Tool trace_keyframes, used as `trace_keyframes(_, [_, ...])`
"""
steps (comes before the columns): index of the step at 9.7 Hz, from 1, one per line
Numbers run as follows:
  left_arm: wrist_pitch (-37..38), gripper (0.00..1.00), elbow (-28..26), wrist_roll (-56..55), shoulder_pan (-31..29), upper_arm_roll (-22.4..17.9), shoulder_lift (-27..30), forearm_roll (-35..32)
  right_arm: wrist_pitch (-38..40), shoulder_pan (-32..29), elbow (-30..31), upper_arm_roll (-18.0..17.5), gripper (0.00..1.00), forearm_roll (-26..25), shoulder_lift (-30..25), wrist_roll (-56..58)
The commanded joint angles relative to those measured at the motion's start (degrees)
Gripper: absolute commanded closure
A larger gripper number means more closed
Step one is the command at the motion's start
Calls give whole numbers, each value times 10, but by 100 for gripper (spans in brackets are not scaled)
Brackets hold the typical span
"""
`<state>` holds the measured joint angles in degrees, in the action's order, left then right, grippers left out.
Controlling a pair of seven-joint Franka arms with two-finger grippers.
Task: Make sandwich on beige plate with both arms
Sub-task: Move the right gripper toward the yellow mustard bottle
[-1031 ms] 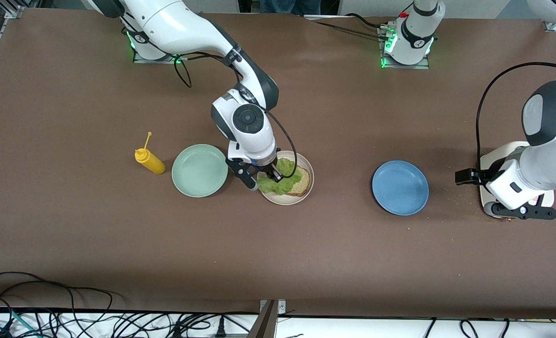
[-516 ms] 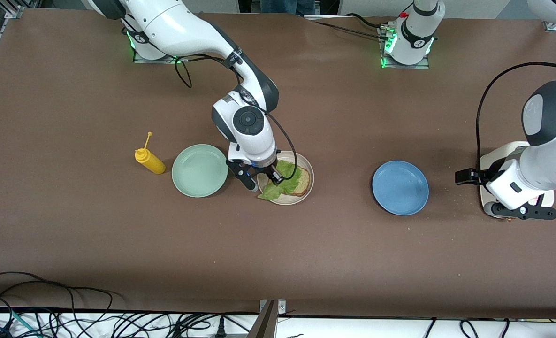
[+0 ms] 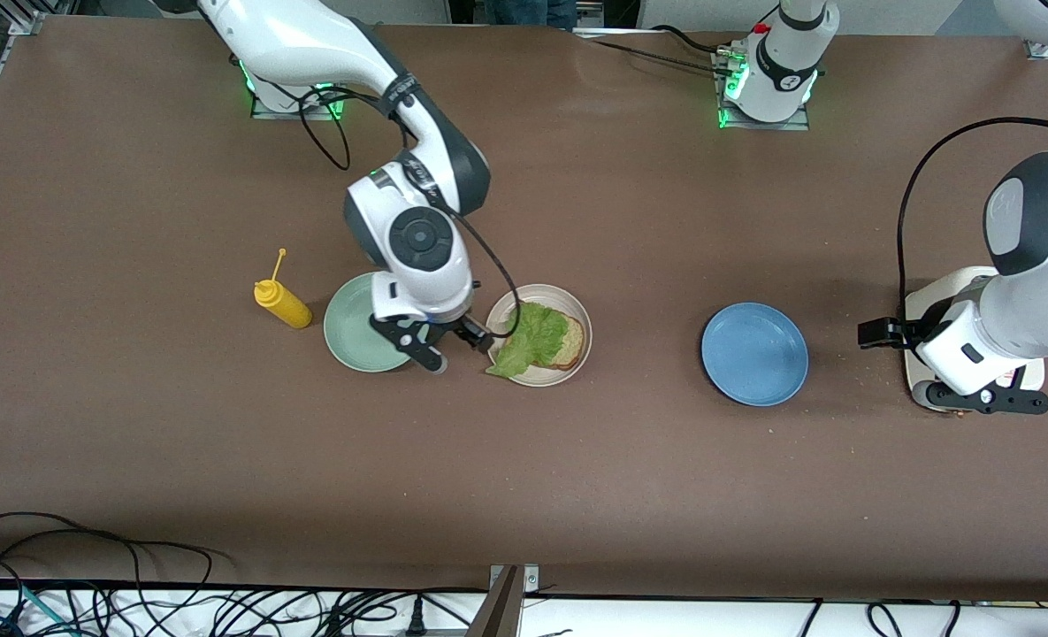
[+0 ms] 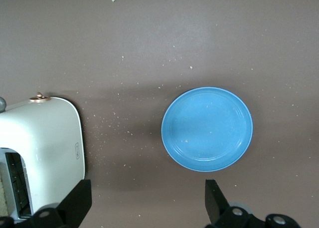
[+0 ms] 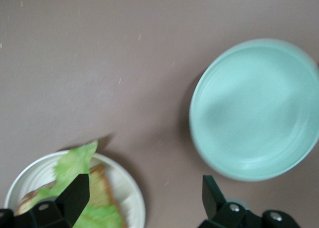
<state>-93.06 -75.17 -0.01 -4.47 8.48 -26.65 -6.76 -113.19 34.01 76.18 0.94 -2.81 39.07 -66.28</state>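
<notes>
**Open sandwich on beige plate**

Beige plate [image 3: 579, 311]: round, shallow, raised rim, flat on the desk near mid-desk, toward the right arm's end. One tan bread slice [image 3: 570, 341] with brown crust lies on it. Ruffled green lettuce leaf [image 3: 530, 336] is draped over the bread, its tip hanging past the rim on the side nearer the front camera. No top slice on it.

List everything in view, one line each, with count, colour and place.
Round beige plate: one, cream, mid-table.
Tan bread slice: one, brown-crusted, on that plate.
Ruffled lettuce leaf: one, green, on the bread, overhanging the rim.
Round mint plate: one, beside the beige plate.
Mustard squeeze bottle: one, yellow, beside the mint plate.
Round blue plate: one, toward the left arm's end.
Toaster: one, white, beside the blue plate.
Right gripper: open, between mint and beige plates.
Left gripper: open, waiting between toaster and blue plate.
</notes>
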Motion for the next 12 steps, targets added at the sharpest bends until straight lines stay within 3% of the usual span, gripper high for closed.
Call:
trace_keyframes(1, [5,0,-2,5,-4,6,3,-20,65,1,6,44,0,-1,-46,135])
trace_keyframes(6, [5,0,-2,5,-3,6,2,-20,229,-3,20,166,0,3,-105,506])
trace_keyframes(10, [5,0,-2,5,-5,6,6,-19,208,-3,153,230,0,4,-210,661])
trace_keyframes(12, [5,0,-2,5,-9,7,19,-14,178,-3,197,280,0,35,-234,755])
